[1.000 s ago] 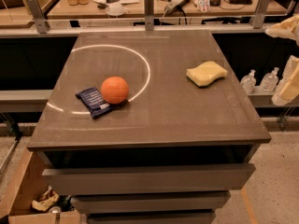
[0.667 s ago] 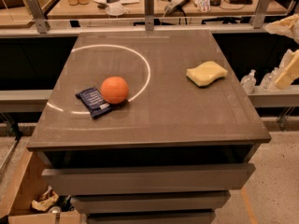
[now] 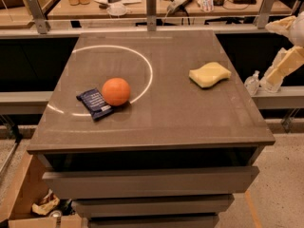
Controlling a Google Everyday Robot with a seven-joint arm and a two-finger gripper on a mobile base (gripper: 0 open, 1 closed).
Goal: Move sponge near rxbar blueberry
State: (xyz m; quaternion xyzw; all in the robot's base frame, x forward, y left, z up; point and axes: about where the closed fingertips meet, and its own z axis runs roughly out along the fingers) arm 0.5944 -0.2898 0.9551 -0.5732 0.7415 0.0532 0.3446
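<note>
The pale yellow sponge (image 3: 209,74) lies on the right half of the brown table (image 3: 156,122), its wavy edges showing. The dark navy rxbar blueberry (image 3: 94,103) lies flat at the left front of the table and touches the orange ball (image 3: 116,91) on its right side. My cream-coloured gripper (image 3: 286,49) is at the far right edge of the view, off the table and to the right of the sponge, well apart from it. It holds nothing that I can see.
A bright ring of light (image 3: 111,77) is reflected on the table's left half. A workbench (image 3: 156,4) with bottles, cables and a keyboard stands behind the table. Drawers (image 3: 152,182) sit under the tabletop. A cardboard box (image 3: 28,208) is on the floor at the lower left.
My gripper at the right edge has shifted slightly to the left. The sponge, the bar and the ball have not moved.
</note>
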